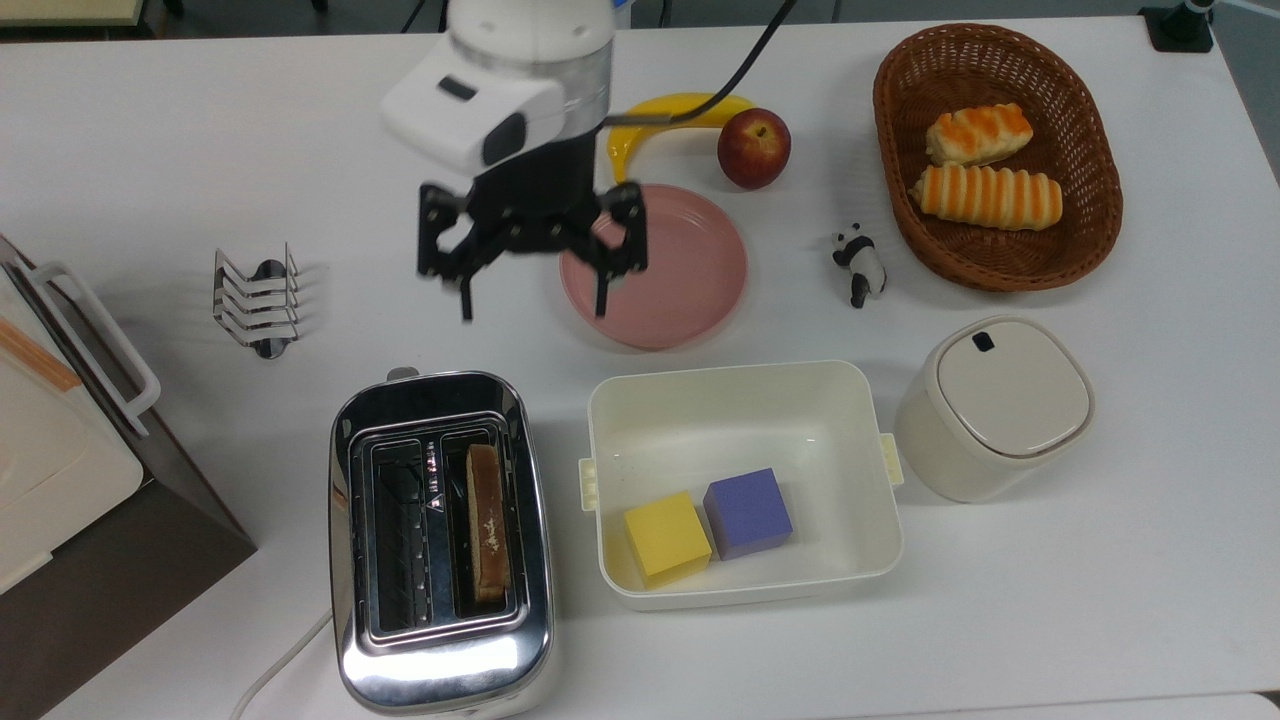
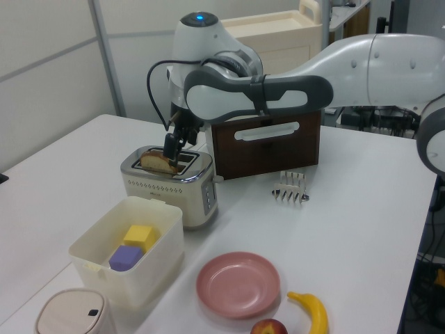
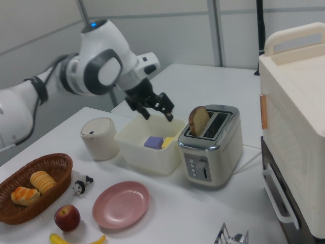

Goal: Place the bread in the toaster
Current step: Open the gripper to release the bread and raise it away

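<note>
The placing step looks done. The toaster (image 1: 440,540) stands at the near edge of the tabletop (image 1: 1050,620) in the top view, and the bread (image 1: 487,520) sits on edge in the slot on the top view's right, beside the cream bin (image 1: 745,590) holding a yellow and a purple cube. In the right view the slice's rounded top (image 3: 198,121) pokes above the chrome, so it rests in the slot but has not sunk; whether it is seated on the carriage is hard to judge from here.

Farther back, the pincer (image 1: 532,285) hangs above the tabletop, empty, its fingers spread wide. It is well apart from the bread, past the toaster's far end and toward the top view's right, with one fingertip over the rim of the pink plate (image 1: 690,290).

As a judgement, little is left: the arm need only pull clear. If toasting were wanted, the side lever (image 3: 201,167) would need pressing down, though the task does not ask for that.
</note>
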